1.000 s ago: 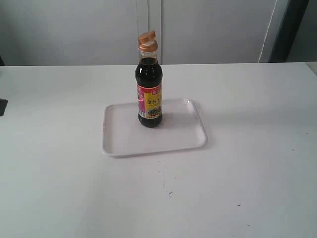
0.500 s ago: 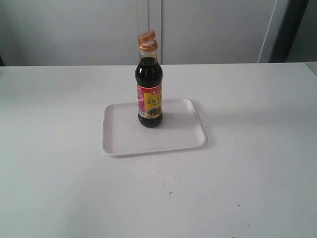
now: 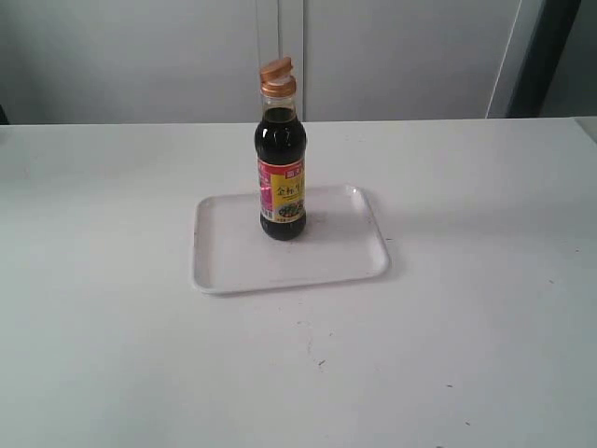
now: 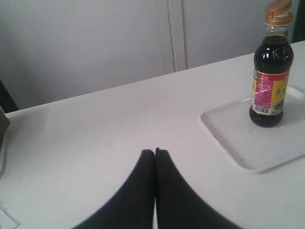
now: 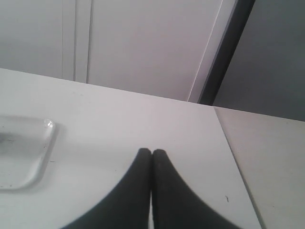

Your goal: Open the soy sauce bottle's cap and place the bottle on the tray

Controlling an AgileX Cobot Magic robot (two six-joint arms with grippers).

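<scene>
Exterior view: the soy sauce bottle stands upright on the tray, its cap tilted up, seemingly open; no pincer shows. Left wrist view: the left gripper, jaws pressed together and empty, sits well short of the bottle. Right wrist view: the right gripper, likewise closed on nothing, is well apart from the tray's corner. Both steps look done; next calls only for keeping clear.
</scene>
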